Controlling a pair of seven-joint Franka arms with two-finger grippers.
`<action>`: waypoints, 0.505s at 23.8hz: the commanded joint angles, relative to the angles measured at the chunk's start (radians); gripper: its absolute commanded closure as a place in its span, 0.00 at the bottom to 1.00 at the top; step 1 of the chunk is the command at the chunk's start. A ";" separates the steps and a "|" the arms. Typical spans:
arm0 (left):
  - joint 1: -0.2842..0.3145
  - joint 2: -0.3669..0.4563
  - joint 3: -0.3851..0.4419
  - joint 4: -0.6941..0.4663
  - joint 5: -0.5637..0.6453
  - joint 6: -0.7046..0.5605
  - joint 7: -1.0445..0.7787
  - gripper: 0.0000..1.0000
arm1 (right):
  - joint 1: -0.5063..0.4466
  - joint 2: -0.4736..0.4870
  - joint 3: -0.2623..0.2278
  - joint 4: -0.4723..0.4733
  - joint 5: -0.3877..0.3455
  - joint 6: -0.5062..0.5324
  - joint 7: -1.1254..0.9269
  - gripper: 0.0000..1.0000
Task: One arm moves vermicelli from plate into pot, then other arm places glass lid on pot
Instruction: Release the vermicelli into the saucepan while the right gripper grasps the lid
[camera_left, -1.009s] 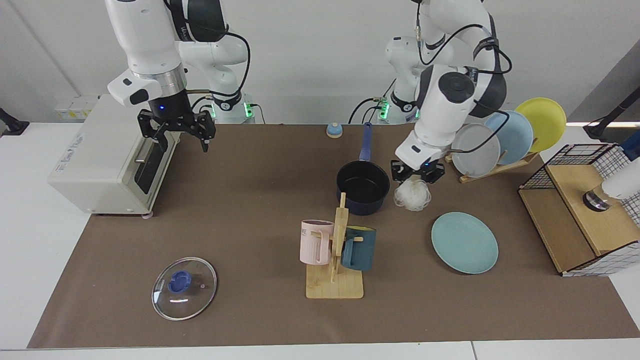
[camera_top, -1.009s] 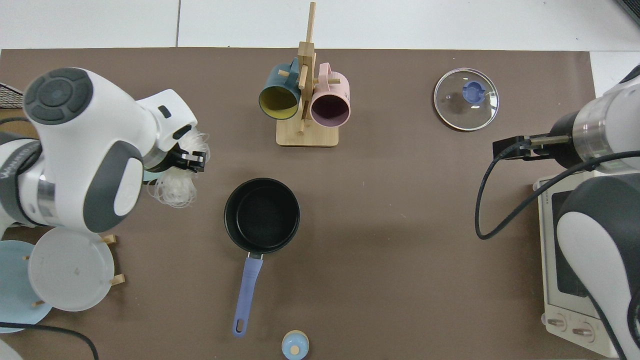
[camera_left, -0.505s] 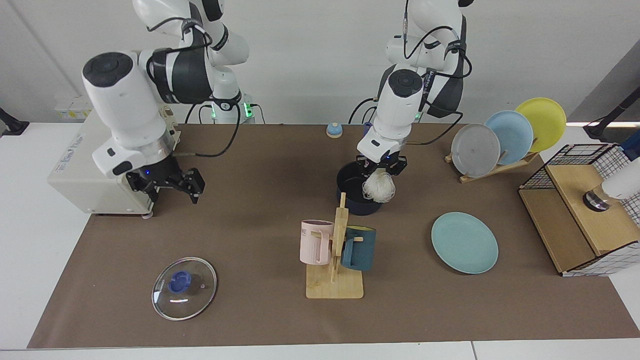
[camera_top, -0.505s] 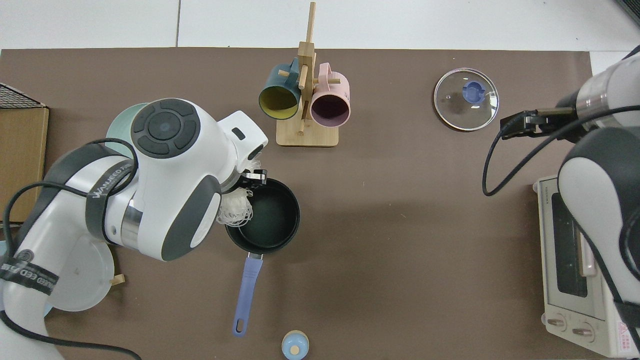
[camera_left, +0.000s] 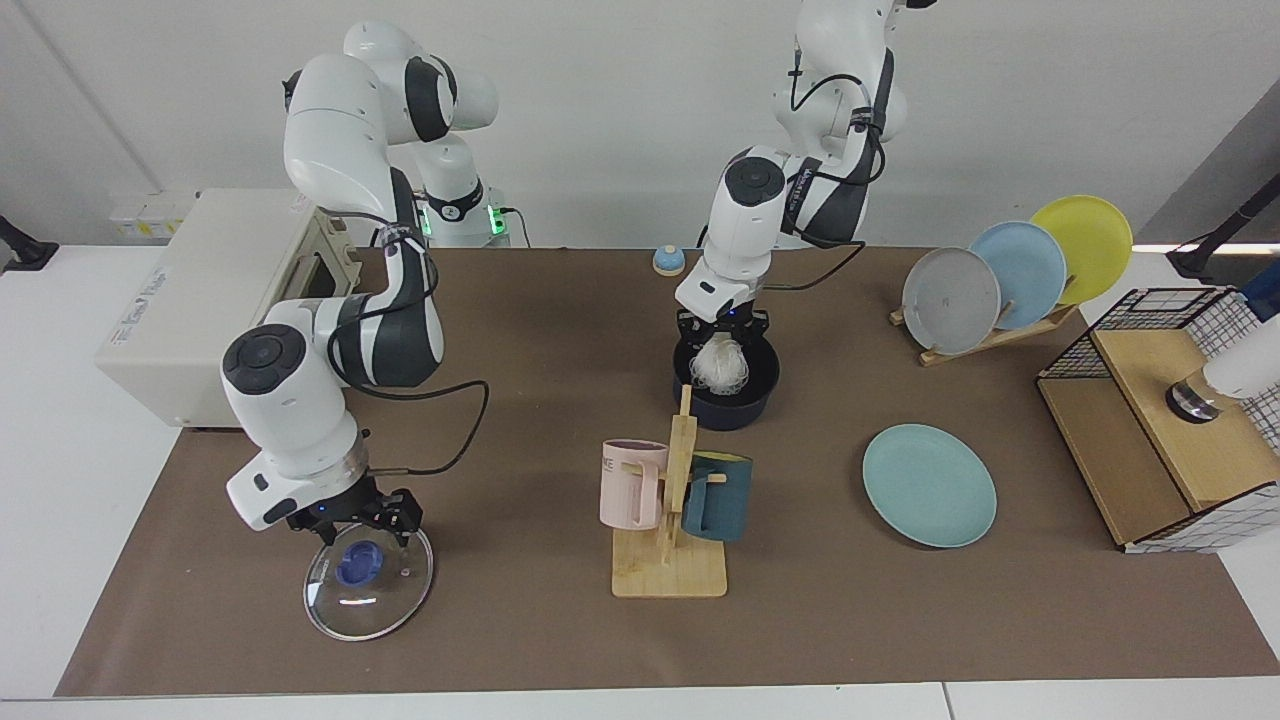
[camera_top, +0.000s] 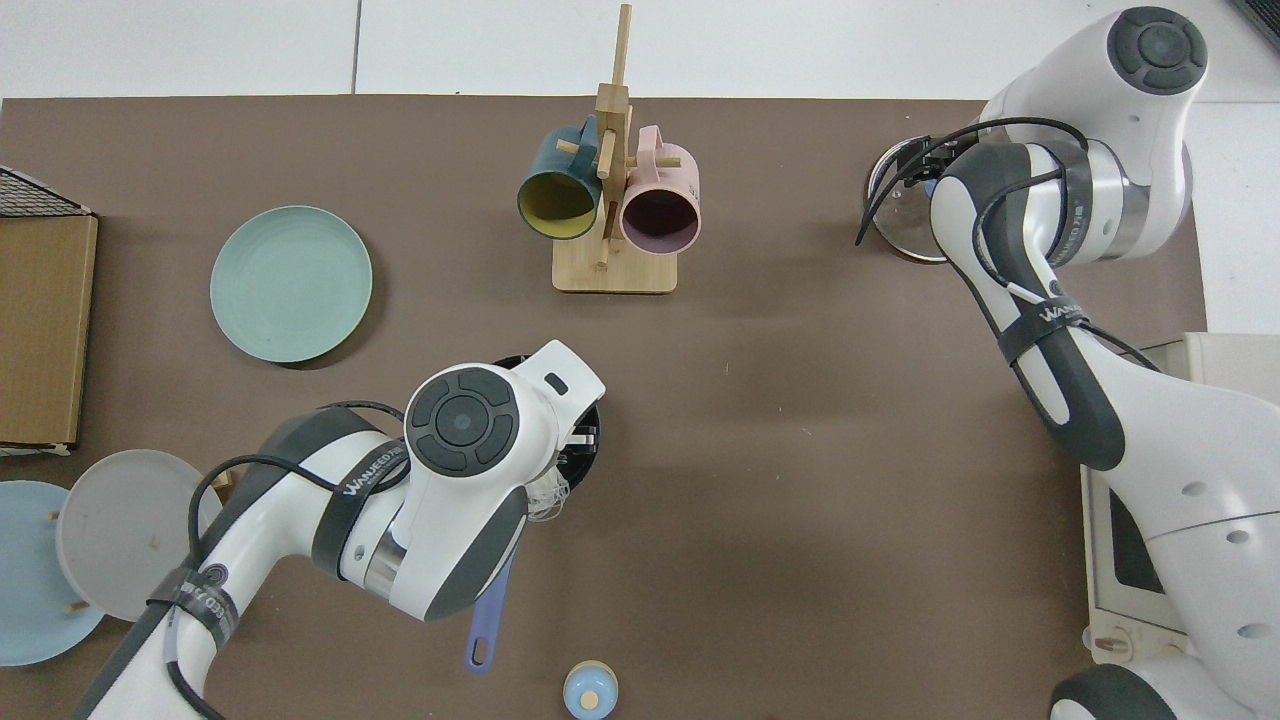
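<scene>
The dark navy pot (camera_left: 738, 412) stands at the table's middle, and its blue handle (camera_top: 485, 635) points toward the robots. My left gripper (camera_left: 722, 338) hangs over the pot's mouth, shut on the white vermicelli (camera_left: 722, 370), whose tangle dangles inside the rim. The light teal plate (camera_left: 930, 485) lies bare to the right of the pot. The glass lid (camera_left: 368, 592) with its blue knob (camera_left: 357, 566) rests flat near the front left. My right gripper (camera_left: 355, 517) is open just above the knob. In the top view that arm hides most of the lid (camera_top: 897, 232).
A wooden mug rack (camera_left: 668, 570) with a pink and a teal mug stands just in front of the pot. A toaster oven (camera_left: 190, 300) sits at far left. A dish rack (camera_left: 931, 356) and a wire-and-wood box (camera_left: 1160, 440) are at right. A small blue knob (camera_left: 668, 260) lies behind the pot.
My left gripper carried the vermicelli from beside the pot to over its mouth and lowered it. My right arm swung from the toaster oven forward and down to just above the lid's knob.
</scene>
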 joint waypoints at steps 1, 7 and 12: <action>-0.010 -0.017 0.009 -0.068 0.000 0.098 -0.018 1.00 | -0.032 0.058 0.000 0.059 -0.002 0.054 -0.064 0.00; -0.001 -0.017 0.010 -0.088 0.061 0.121 -0.023 0.26 | -0.036 0.096 0.000 0.053 -0.002 0.108 -0.066 0.00; 0.002 -0.021 0.020 -0.076 0.061 0.105 -0.021 0.00 | -0.036 0.096 0.000 0.022 -0.001 0.117 -0.067 0.01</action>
